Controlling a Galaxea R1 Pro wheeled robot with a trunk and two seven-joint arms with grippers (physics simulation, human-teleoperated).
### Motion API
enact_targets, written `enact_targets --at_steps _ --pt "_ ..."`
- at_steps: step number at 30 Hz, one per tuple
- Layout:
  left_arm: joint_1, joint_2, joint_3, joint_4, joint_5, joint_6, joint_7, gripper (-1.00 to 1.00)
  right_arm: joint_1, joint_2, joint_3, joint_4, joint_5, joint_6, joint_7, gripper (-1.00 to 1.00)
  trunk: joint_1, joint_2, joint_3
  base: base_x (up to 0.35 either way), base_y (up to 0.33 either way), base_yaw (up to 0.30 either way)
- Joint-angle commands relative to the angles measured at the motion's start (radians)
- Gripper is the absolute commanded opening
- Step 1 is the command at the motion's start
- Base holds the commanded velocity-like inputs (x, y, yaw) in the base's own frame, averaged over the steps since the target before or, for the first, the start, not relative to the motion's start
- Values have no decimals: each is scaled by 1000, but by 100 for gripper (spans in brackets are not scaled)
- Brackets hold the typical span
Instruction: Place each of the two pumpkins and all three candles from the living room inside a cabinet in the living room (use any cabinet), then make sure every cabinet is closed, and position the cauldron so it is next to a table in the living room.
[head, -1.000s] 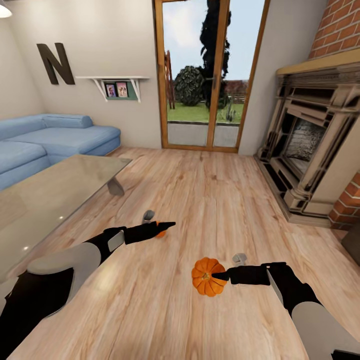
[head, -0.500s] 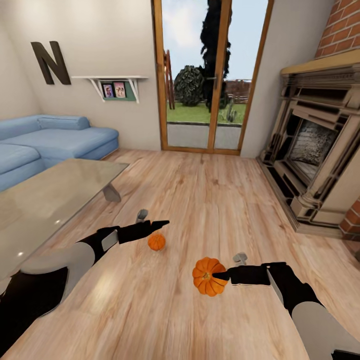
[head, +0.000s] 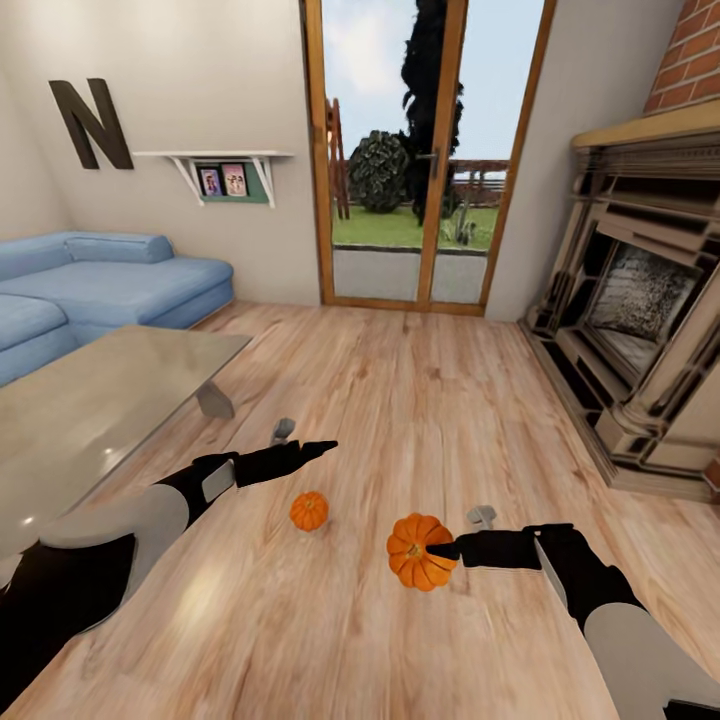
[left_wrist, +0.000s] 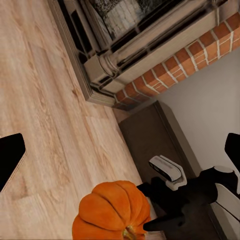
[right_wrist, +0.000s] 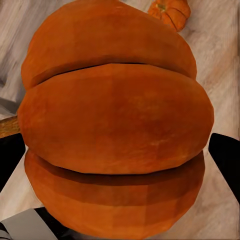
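My right gripper (head: 442, 550) is shut on a bright orange ribbed pumpkin (head: 417, 552) held above the wood floor. In the right wrist view this pumpkin (right_wrist: 115, 120) sits between the two black fingers (right_wrist: 227, 160). A second, smaller-looking pumpkin (head: 309, 510) rests on the floor between my arms, and its edge (right_wrist: 170, 10) shows past the held one. My left gripper (head: 318, 447) hovers open and empty just beyond that floor pumpkin. The left wrist view looks across at the held pumpkin (left_wrist: 115, 212) and a dark brown cabinet (left_wrist: 150, 135) by the brick wall.
The glass-topped table (head: 90, 400) fills the left, with the blue sofa (head: 110, 280) behind it. A brick fireplace (head: 640, 320) lines the right wall. Glazed doors (head: 415, 150) stand straight ahead. Open plank floor runs down the middle.
The camera has moved forward and turned a little. The floor pumpkin, first half hidden behind my left gripper, now lies in plain sight nearer to me. My right gripper still holds its pumpkin.
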Motion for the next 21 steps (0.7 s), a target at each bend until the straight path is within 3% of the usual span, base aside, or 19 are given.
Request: enact_targets --at_steps 1,21 --pt "0 0 0 0 0 0 0 100 0 0 -1 -1 -4 2 0 -100 0 0 0 337 0 0" --pt "-2 2 -1 3 0 0 0 100 0 -2 -1 1 -4 1 -2 -100 0 0 0 337 0 0"
